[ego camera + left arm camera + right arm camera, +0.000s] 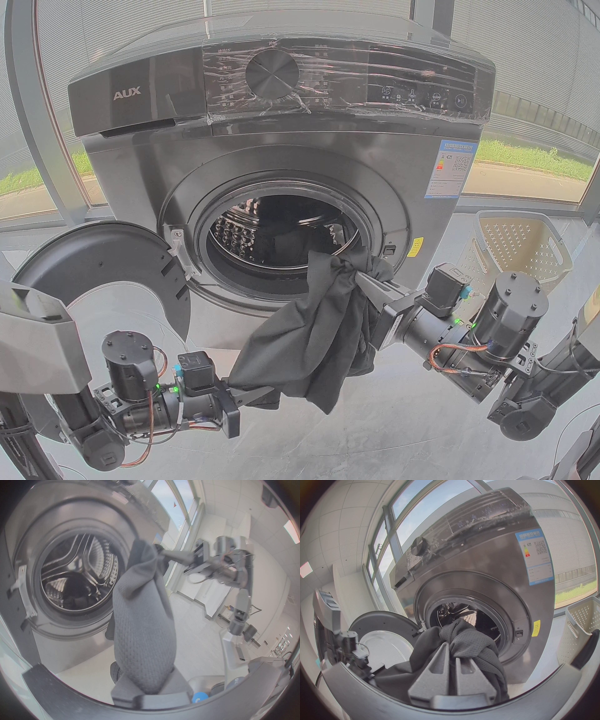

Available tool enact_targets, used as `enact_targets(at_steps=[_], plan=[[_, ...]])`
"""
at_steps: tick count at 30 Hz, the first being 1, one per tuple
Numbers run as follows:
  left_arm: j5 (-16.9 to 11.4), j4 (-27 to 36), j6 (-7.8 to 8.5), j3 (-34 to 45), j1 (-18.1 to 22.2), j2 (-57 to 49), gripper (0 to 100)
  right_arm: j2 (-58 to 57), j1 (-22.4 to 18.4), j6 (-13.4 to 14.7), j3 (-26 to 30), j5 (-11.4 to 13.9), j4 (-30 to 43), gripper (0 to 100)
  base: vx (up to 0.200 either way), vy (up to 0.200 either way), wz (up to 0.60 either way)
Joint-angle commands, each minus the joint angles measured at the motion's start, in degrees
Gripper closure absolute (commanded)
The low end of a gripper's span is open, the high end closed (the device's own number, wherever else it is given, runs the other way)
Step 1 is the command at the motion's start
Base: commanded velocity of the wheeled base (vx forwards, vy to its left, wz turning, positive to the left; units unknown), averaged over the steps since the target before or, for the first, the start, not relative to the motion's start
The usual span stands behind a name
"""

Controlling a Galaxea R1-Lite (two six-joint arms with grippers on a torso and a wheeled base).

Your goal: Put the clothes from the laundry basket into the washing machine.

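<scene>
A dark grey garment [312,331] hangs in front of the washing machine [281,156], just below the rim of its open drum [275,234]. My right gripper [361,276] is shut on the bunched top of the garment [468,642] at the drum's lower right edge. My left gripper [265,394] is lower and nearer, shut on the garment's bottom corner [143,630], whose cloth covers its fingers. The cloth stretches between the two grippers. Some dark cloth lies inside the drum [73,594]. The pale laundry basket [522,244] stands on the floor to the machine's right.
The round machine door [100,269] is swung open to the left, close to my left arm. Light floor [387,425] lies open in front of the machine. Windows stand behind and beside it.
</scene>
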Motion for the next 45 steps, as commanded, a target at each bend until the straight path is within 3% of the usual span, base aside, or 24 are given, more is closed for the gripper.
enact_targets(at_steps=[1,9,10,15,20,28,37,45], plan=[[-0.71,-0.21,0.42,3.01,-1.83,-8.28,100,2.73,-1.54,0.15,0.49,0.21,-0.16,100,0.000,0.000,0.00],[-0.88,-0.29,0.07,1.60,-1.91,-8.54,100,3.35,-0.40,0.68,2.33,0.30,-1.31,100,0.000,0.000,0.00],[-0.80,-0.29,0.07,0.99,-1.91,-8.80,100,3.52,0.22,0.77,2.59,0.30,-1.31,0,0.000,0.000,0.00],[-0.80,-0.29,-0.90,-1.56,-1.91,-10.12,100,4.40,0.74,0.77,5.06,0.39,-0.60,0,0.000,0.000,0.00],[-0.27,-0.29,-3.01,-3.94,-2.00,-11.35,100,7.13,2.24,0.68,10.50,0.39,-0.69,0,0.000,0.000,0.00],[0.87,-0.21,-3.19,-5.69,-2.09,-10.65,100,8.09,3.03,0.59,10.33,0.30,-0.60,0,0.000,0.000,0.00],[5.97,-0.21,-5.21,-8.95,-2.27,-10.39,100,8.27,3.03,0.68,11.03,0.21,-0.51,0,0.000,0.000,0.00],[6.32,-0.21,-5.56,-10.00,-2.00,-10.30,100,9.06,2.15,0.68,10.94,0.12,-0.51,0,0.000,0.000,0.00]])
